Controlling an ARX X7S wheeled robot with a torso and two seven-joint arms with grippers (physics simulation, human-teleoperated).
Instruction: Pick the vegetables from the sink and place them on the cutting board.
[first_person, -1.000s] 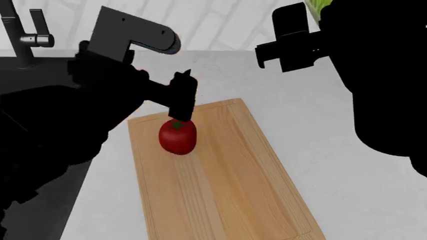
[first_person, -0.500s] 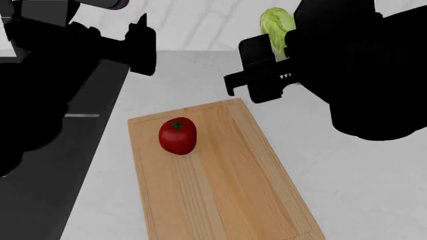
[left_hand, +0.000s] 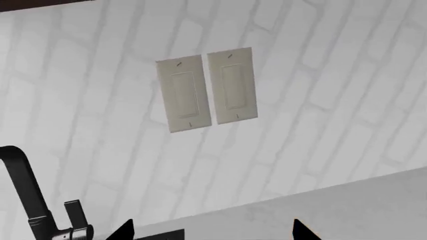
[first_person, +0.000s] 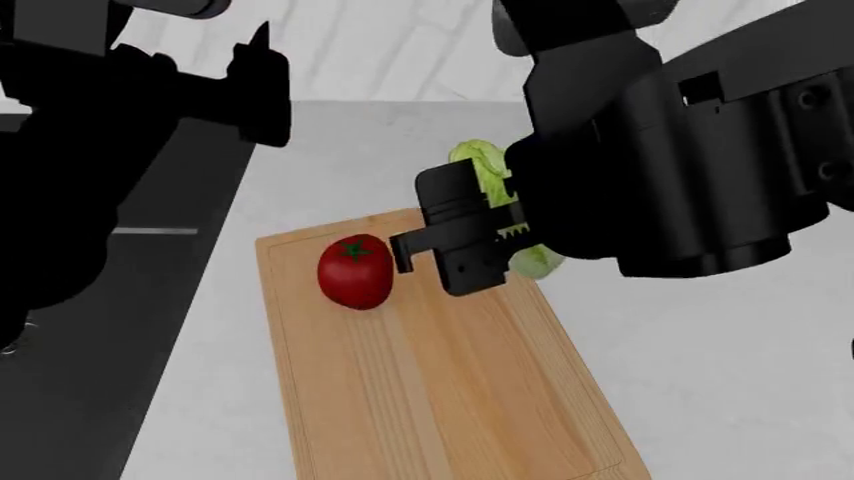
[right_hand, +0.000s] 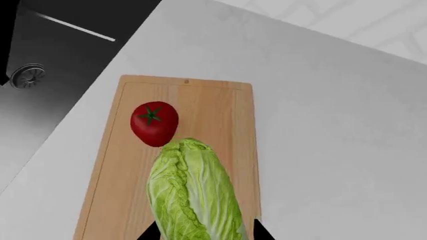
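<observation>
1. Cutting board (first_person: 441, 400) lies on the grey table (first_person: 694, 380); its near half is bare.
2. Tomato (first_person: 355, 271) is already set on the board's far end.
3. Right claw (first_person: 467, 245) is clamped on the napa cabbage (right_hand: 193, 195), held above the board beside the tomato. Step in hand: placing. Next, judged: lowering onto bare wood, then release.
4. Left claw (first_person: 260, 85) is raised near the sink (first_person: 94, 300); grip state cannot be told.

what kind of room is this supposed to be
Most likely a simulated kitchen counter: a matte-black sink with a black faucet, a white brick-tile backsplash with wall switches, and a wooden cutting board holding a tomato.
</observation>
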